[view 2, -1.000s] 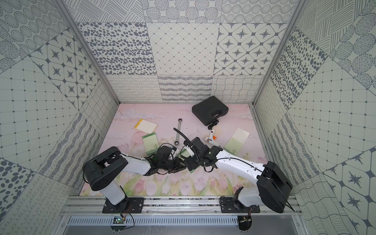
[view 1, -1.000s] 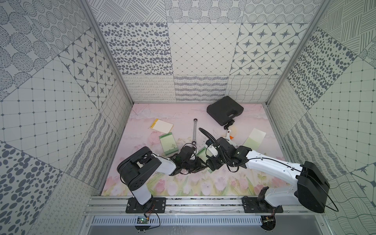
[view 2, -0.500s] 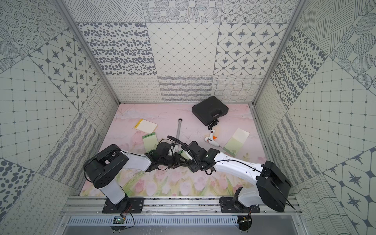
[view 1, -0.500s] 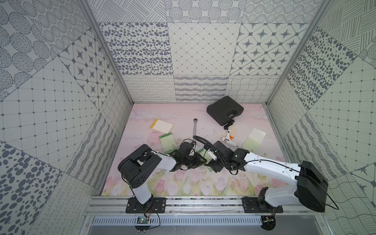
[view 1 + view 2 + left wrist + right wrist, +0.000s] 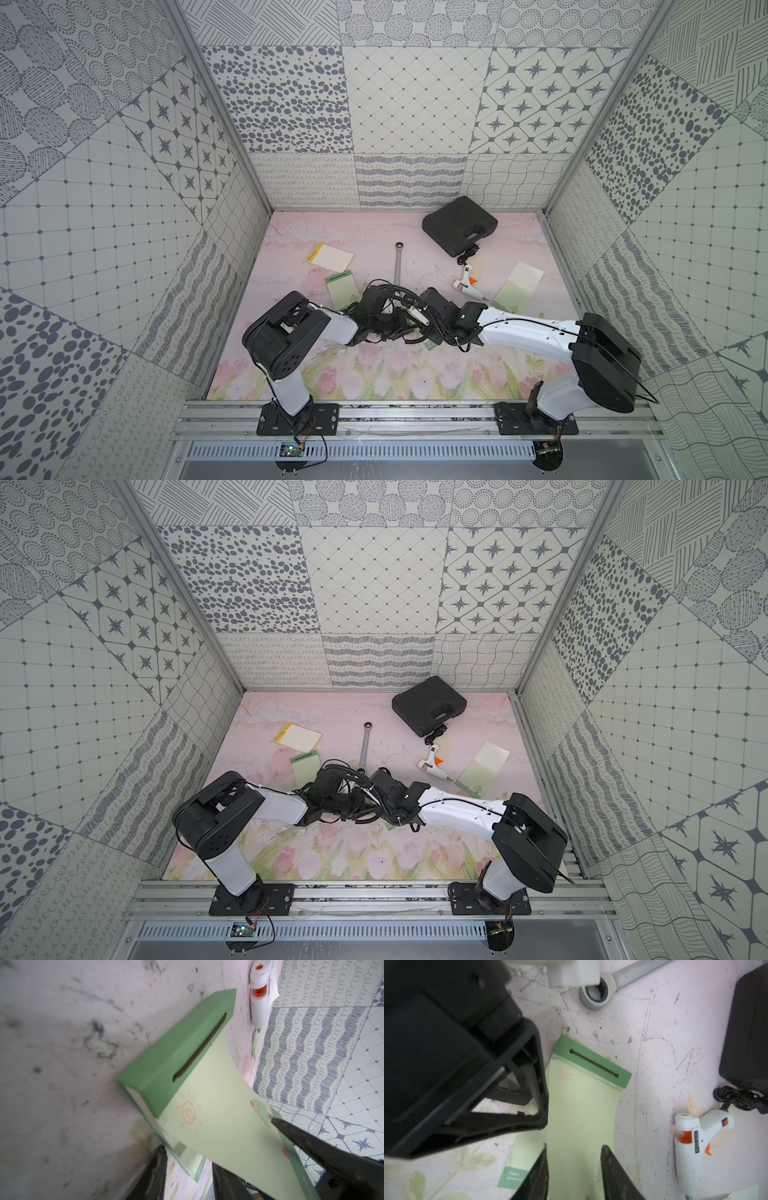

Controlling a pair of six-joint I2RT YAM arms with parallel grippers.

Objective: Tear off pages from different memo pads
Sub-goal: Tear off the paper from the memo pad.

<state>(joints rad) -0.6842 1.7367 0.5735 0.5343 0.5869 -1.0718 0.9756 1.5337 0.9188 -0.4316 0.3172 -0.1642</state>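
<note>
In the middle of the floor lies a pale green memo pad (image 5: 591, 1064) with a dark green end band. Its top page (image 5: 581, 1105) curls up off the pad, still joined at the band. My right gripper (image 5: 574, 1146) is closing on that page's free end. In the left wrist view the same page (image 5: 218, 1122) arches over my left gripper (image 5: 188, 1157), which stands open at the pad's (image 5: 176, 1053) side edge. Two more memo pads lie at the back left, one cream-white (image 5: 331, 257) and one green (image 5: 343, 289). A loose page (image 5: 519, 286) rests at the right.
A steel wrench (image 5: 397, 266) lies just behind the two wrists. A white glue gun (image 5: 469, 282) with its cord is right of it, and a black case (image 5: 459, 226) sits at the back. Patterned walls close in three sides.
The right gripper's fingers have come closer together around the page's free end. Both wrists have drawn closer together over the pad. The left gripper has opened a little.
</note>
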